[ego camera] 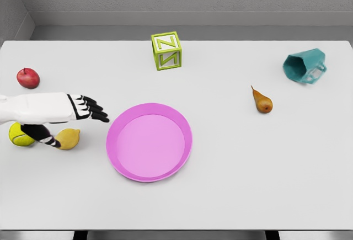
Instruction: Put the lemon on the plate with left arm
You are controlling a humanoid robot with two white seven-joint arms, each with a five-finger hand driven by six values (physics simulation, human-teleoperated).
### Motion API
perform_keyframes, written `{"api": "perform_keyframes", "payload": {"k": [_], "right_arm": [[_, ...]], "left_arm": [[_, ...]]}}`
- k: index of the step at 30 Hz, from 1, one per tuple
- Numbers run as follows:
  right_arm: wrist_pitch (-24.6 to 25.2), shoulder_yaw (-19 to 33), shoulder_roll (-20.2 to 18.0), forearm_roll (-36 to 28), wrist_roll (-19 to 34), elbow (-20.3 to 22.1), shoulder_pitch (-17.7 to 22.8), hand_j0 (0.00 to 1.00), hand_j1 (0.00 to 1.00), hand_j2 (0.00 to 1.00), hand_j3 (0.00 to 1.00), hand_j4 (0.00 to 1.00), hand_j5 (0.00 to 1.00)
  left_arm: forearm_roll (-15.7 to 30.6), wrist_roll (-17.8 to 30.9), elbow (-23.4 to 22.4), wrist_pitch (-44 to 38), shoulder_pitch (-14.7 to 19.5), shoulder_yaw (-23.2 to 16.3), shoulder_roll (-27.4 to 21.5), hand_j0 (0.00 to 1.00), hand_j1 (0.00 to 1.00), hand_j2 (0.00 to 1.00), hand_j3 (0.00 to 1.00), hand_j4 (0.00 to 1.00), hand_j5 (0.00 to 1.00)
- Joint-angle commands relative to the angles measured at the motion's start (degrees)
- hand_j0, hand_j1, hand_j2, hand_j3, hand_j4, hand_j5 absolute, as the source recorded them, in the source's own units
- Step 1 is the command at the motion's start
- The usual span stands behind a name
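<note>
The yellow lemon (69, 138) lies on the white table, left of the pink plate (149, 142) and a short gap from its rim. My left hand (83, 113) comes in from the left edge and hovers just above the lemon. Its black fingers (91, 108) are stretched out toward the plate, and the thumb (48, 138) points down between the lemon and a yellow-green ball (19, 135). The hand is open and holds nothing. The thumb tip sits right at the lemon's left side; I cannot tell if it touches. The plate holds nothing.
A red apple (28, 78) sits at the far left behind the arm. A green letter block (166, 51) stands at the back centre. A brown pear (263, 102) and a teal mug (304, 66) on its side lie at the right.
</note>
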State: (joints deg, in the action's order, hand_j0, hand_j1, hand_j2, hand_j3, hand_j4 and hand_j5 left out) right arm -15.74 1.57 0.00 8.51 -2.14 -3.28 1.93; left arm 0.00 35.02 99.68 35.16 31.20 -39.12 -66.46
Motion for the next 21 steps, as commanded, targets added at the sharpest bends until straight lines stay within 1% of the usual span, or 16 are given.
{"api": "perform_keyframes", "payload": {"k": [1,6,9,11,15,17,19,21], "right_arm": [[0.0,0.1,0.0,-0.1,0.0,0.0,0.0,1.0,1.0,1.0,1.0,1.0,1.0],[0.0,0.0,0.0,0.0,0.2,-0.2,0.6,1.0,1.0,1.0,1.0,1.0,1.0],[0.0,0.0,0.0,0.0,0.2,-0.2,0.7,1.0,1.0,1.0,1.0,1.0,1.0],[0.0,0.0,0.0,0.0,0.2,-0.2,0.6,1.0,1.0,1.0,1.0,1.0,1.0],[0.0,0.0,0.0,0.0,0.2,-0.2,0.6,1.0,1.0,1.0,1.0,1.0,1.0],[0.0,0.0,0.0,0.0,0.2,-0.2,0.6,1.0,1.0,1.0,1.0,1.0,1.0],[0.0,0.0,0.0,0.0,0.2,-0.2,0.6,1.0,1.0,1.0,1.0,1.0,1.0],[0.0,0.0,0.0,0.0,0.2,-0.2,0.6,1.0,1.0,1.0,1.0,1.0,1.0]], "left_arm": [[0.3,0.0,0.1,-0.2,-0.2,0.2,-0.4,1.0,1.0,1.0,1.0,1.0,1.0],[0.0,0.0,0.1,-0.2,-0.6,0.4,-0.3,1.0,1.0,1.0,1.0,1.0,1.0],[-0.2,0.0,0.9,-0.2,-1.4,0.5,-1.2,1.0,1.0,1.0,1.0,1.0,1.0],[-1.6,0.0,0.9,-0.2,-1.5,0.7,-1.0,1.0,1.0,1.0,1.0,1.0,1.0],[-1.7,0.0,1.0,-0.2,-2.3,1.1,-0.3,1.0,1.0,1.0,1.0,1.0,1.0],[-1.8,-9.6,1.1,-0.2,-2.4,1.1,-0.2,1.0,1.0,1.0,1.0,1.0,1.0],[-1.9,-10.5,1.0,-0.2,-3.0,1.1,-0.6,1.0,1.0,1.0,1.0,1.0,1.0],[-2.9,-10.5,1.0,-0.2,-5.2,3.0,-0.8,1.0,1.0,1.0,1.0,1.0,1.0]]}}
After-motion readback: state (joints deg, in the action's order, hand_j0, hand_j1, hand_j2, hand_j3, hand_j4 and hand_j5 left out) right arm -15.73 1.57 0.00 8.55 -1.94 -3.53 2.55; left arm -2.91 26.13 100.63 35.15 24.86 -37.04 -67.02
